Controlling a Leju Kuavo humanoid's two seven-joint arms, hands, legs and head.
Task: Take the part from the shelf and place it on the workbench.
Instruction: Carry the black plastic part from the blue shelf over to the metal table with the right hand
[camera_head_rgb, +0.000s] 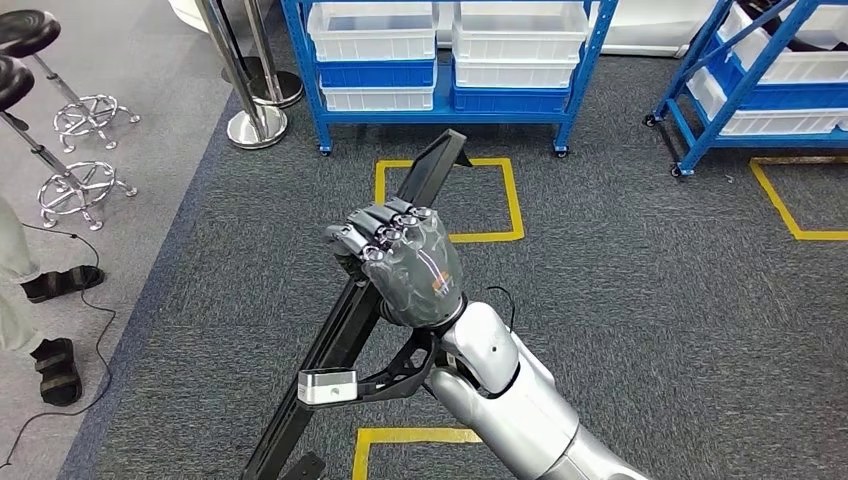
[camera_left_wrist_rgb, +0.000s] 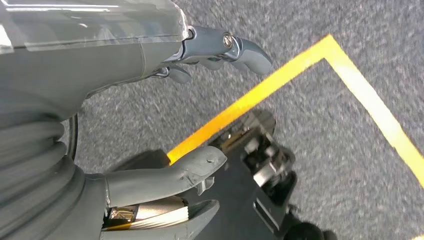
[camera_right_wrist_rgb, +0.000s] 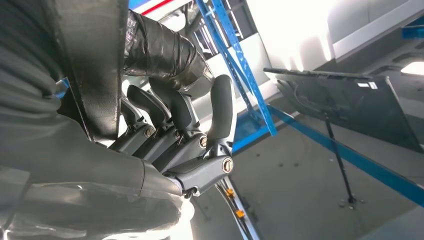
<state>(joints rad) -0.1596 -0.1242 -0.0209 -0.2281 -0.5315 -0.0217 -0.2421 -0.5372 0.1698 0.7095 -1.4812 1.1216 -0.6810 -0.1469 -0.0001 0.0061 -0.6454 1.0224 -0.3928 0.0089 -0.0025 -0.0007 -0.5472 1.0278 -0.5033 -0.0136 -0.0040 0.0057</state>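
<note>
The part (camera_head_rgb: 340, 330) is a long black metal bar, slanting from the lower left up toward the blue shelf in the head view. My right hand (camera_head_rgb: 400, 262) grips it around its middle, fingers curled tight, well above the carpet. In the right wrist view the fingers (camera_right_wrist_rgb: 180, 120) wrap the dark bar (camera_right_wrist_rgb: 95, 65), and my black taped thumb (camera_right_wrist_rgb: 160, 50) sits just by them. My left hand (camera_left_wrist_rgb: 100, 75) hangs over the carpet with thumb and fingers apart, holding nothing.
A blue shelf (camera_head_rgb: 445, 105) with white and blue bins stands ahead, and another (camera_head_rgb: 700, 110) at the right. Yellow floor tape (camera_head_rgb: 450, 200) marks squares on the grey carpet. Stools (camera_head_rgb: 70, 110), post bases (camera_head_rgb: 257, 128) and a person's sandalled feet (camera_head_rgb: 55, 330) are at the left.
</note>
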